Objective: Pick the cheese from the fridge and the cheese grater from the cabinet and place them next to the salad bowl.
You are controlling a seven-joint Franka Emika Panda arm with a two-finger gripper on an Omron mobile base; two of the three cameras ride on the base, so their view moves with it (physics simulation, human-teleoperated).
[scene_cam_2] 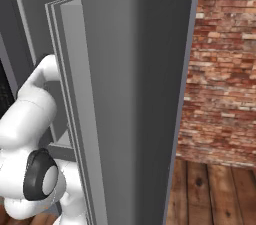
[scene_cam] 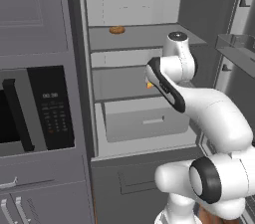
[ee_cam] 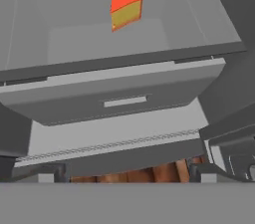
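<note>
Cheese (ee_cam: 124, 8) sits on a fridge (scene_cam: 134, 4) shelf just above the wide drawer (ee_cam: 124, 96), and my hand camera looks at it from well back. I can tell my gripper is spread.

cheese (scene_cam: 149, 85) mostly behind the arm

I see the fridge (scene_cam: 134, 4) standing open; the cheese (ee_cam: 124, 9), a yellow-orange wedge with red rind, rests on the shelf above the wide drawer (ee_cam: 119, 96).

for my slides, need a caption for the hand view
Cheese on the fridge shelf above the drawer.
</note>
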